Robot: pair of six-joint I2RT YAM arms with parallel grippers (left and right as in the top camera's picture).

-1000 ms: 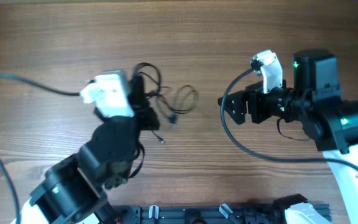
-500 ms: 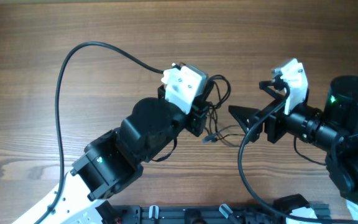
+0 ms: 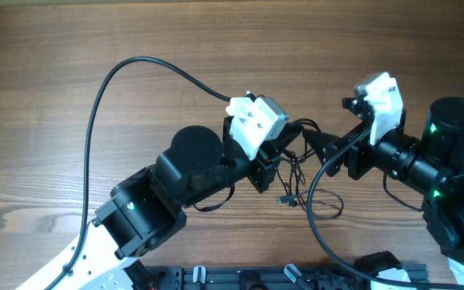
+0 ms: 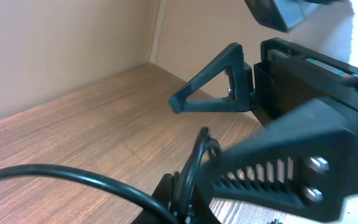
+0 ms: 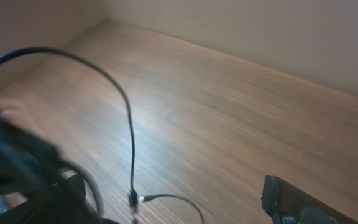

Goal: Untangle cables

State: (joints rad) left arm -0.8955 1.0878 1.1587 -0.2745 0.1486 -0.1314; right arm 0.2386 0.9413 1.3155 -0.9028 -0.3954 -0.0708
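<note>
Wooden table [image 3: 71, 48], seen from above. The left arm [image 3: 176, 173] reaches across to the middle. Its left gripper [image 3: 278, 165] appears pinched on the cables [image 3: 295, 176], a thin black tangle dangling just ahead of and below its fingertips. The right gripper [image 3: 321, 149] faces it, close beside the tangle; it is open. A small plug [image 3: 283, 199] hangs lowest. The right gripper should probably take one loose strand near the knot, then draw away slowly. A second ago the left gripper and cables were well apart from the right gripper.
</note>
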